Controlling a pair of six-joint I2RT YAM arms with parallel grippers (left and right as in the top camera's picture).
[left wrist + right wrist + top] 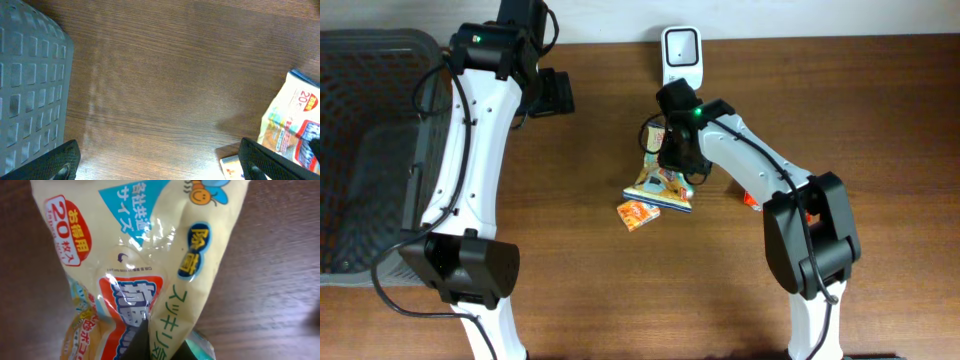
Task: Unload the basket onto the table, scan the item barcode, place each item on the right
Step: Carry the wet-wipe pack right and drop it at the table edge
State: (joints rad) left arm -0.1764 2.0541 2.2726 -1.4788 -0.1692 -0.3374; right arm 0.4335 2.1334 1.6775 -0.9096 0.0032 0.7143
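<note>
on the brown wooden table [880,120], mid-frame, the right gripper [672,150] is clamped on the middle of the yellow wipes pack [660,186]; left gripper [558,92] gapes wide, upper left.

Yellow pkg [145,255] reads "20枚入" in red oval, plus "除菌", "スッキリ".

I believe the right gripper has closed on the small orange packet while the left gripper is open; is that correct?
No: the right wrist view shows the right gripper shut on the yellow pouch, not the orange packet; the rest holds.
</note>
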